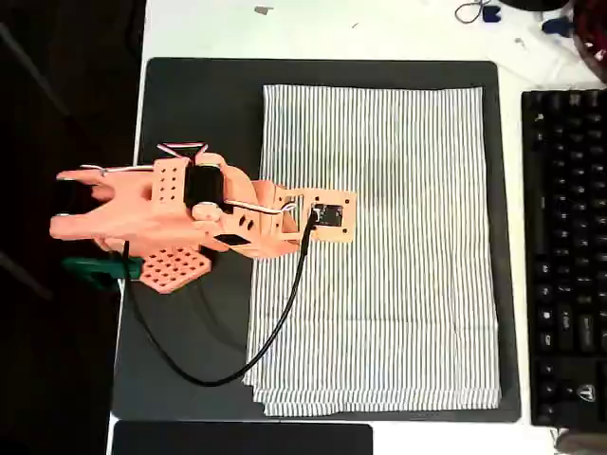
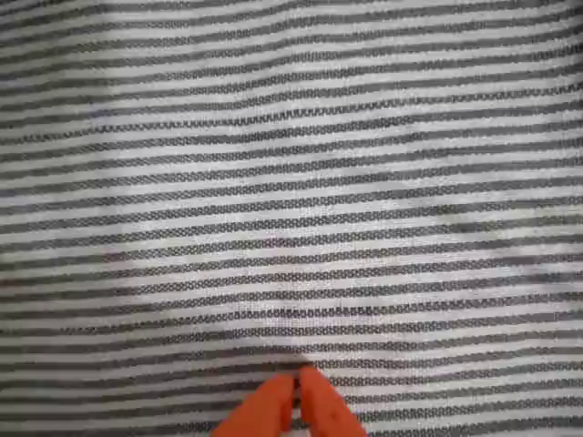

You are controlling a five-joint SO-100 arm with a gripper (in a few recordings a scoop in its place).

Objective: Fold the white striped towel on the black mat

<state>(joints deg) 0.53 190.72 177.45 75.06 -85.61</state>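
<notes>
Fingertips (image 2: 314, 401) pressing together, gripping nothing, over white striped towel (image 1: 379, 246) mid-frame on black mat (image 1: 199, 104). Should be opening, then pinching 1 edge.

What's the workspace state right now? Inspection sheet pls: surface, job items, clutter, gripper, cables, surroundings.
Surface: white table, mostly covered by the black mat.
Job's things: white striped towel lies flat on the mat, spread out, lower left corner slightly ragged.
Clutter: small scraps and a blue item on the table at the far edge.
Gripper: gripper tips together, low over the towel; orange arm reaches in from the overhead view's left.
Cables: black cable loops from the arm across mat and towel edge.
Surroundings: black keyboard at right; dark slab below the mat.
</notes>
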